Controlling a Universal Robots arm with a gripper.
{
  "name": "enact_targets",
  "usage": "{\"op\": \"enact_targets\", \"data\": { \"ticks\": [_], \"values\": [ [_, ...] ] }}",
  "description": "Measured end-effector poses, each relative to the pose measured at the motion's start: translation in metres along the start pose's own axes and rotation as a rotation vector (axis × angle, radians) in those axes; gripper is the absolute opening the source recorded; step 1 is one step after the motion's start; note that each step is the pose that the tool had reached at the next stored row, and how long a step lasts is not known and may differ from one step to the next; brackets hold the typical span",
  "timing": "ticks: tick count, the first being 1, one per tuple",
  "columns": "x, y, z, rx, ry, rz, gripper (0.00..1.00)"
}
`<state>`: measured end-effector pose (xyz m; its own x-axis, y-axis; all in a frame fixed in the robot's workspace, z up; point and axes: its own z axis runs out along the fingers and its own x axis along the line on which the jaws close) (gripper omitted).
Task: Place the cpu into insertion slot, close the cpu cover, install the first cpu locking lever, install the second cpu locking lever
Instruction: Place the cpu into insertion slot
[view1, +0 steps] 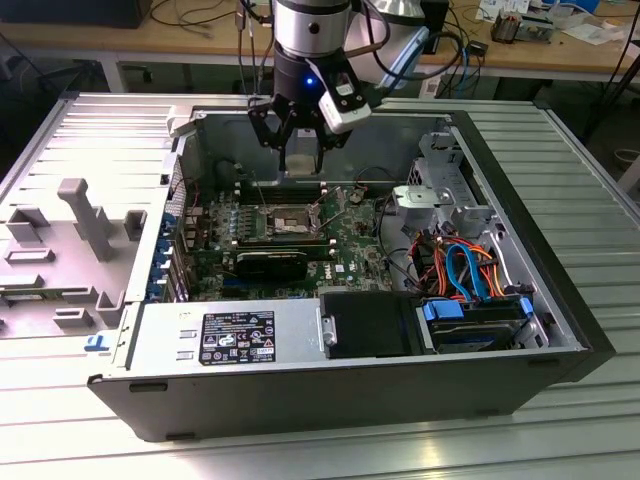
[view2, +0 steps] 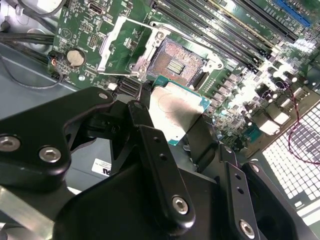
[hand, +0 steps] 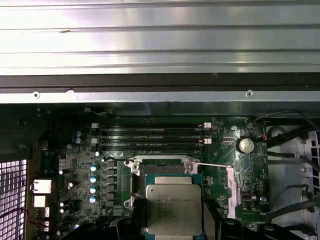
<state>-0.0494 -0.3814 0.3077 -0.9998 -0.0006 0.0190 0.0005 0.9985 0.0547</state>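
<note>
My gripper (view2: 172, 120) is clamped on the cpu (view2: 177, 106), fingers (view2: 145, 112) gripping two opposite edges, its silver top bare between them. I hold it above the open socket (view2: 176, 62), not seated. The cpu cover (view2: 114, 41) stands swung up at one socket edge. Memory slots (hand: 155, 135) run just beside the socket. In the exterior view, I hang inside the computer case (view1: 300, 400), near its far wall.

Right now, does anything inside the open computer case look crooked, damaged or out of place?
Nothing stands out. The small flat square silver-grey chip is held squarely between the jaws, close to the open square pin socket, not yet seated. The thin silvery metal cover frame stands swung open; no damage shows.
</note>
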Motion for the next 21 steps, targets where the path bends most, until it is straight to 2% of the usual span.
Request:
{"op": "enact_targets", "data": {
  "ticks": [7, 11, 21],
  "values": [
    [0.0012, -0.0012, 0.0033, -0.0001, 0.0000, 0.000, 0.54],
    [0.0041, -0.0018, 0.0078, 0.0001, 0.0001, 0.000, 0.54],
    [0.0045, -0.0051, 0.0140, 0.0001, 0.0001, 0.000, 0.54]
  ]
}}
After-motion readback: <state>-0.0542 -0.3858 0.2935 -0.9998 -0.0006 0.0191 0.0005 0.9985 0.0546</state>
